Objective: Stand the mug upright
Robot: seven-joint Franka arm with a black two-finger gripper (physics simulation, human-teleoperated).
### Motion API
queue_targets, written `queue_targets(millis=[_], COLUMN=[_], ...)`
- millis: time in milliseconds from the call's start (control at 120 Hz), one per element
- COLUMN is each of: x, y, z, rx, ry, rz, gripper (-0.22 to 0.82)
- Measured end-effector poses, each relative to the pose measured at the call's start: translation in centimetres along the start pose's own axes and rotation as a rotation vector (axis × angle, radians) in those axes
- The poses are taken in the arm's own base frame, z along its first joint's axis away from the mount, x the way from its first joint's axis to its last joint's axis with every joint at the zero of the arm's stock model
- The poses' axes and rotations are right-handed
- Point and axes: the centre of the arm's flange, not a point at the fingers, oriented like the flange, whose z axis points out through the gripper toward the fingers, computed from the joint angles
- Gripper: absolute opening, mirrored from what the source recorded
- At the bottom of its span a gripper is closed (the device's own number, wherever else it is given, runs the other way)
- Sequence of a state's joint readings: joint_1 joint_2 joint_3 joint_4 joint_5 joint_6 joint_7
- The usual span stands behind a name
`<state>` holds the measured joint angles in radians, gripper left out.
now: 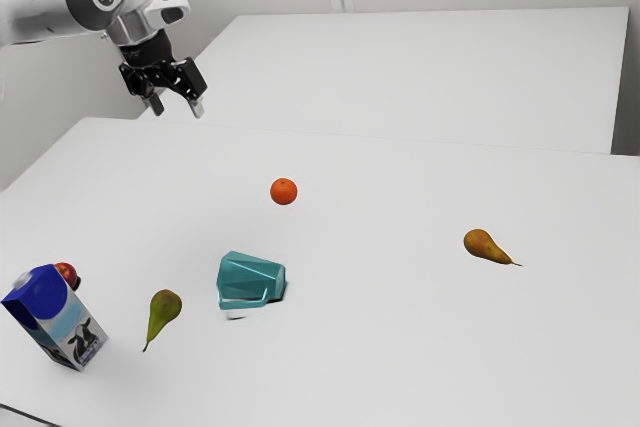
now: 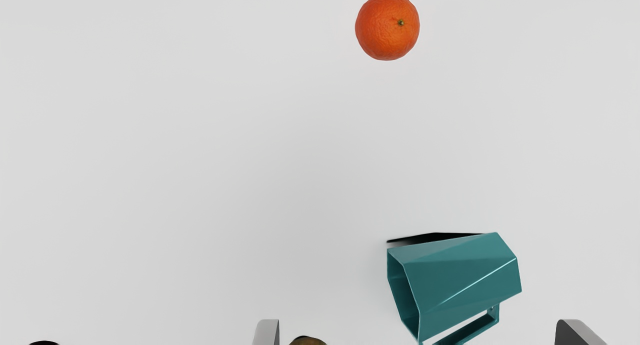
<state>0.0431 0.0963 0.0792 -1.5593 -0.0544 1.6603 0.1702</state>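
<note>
Teal-coloured, the mug (image 1: 250, 279) is seen lying on its side on the tabletop (image 1: 400, 347), at the orange's (image 1: 283, 192) seven o'clock in the exterior view. The hand (image 1: 178, 110) is wide open, empty. If pinched off-centre, the tapered mug could be spun loose. Its hollow mouth (image 2: 403, 295) is revealed by the wrist view; a milk carton (image 1: 62, 319), by the exterior.

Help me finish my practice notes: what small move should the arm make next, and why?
Probably ease the open, black two-finger claw down toward the teal, faceted mug: the mug lies on its side on the smooth white table, while the claw hangs well above it, holding nothing.
</note>
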Motion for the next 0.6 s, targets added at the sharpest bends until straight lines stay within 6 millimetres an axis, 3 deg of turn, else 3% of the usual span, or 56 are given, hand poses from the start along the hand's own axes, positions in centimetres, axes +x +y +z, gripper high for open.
queue_targets(millis=[325, 600], x=[-0.4, -6.0], y=[0.1, 1.4], z=[0.1, 2.4], rx=[-0.005, -0.146], ry=[0.0, -0.027], rz=[0.006, -0.041], gripper=[0.6, 0.6])
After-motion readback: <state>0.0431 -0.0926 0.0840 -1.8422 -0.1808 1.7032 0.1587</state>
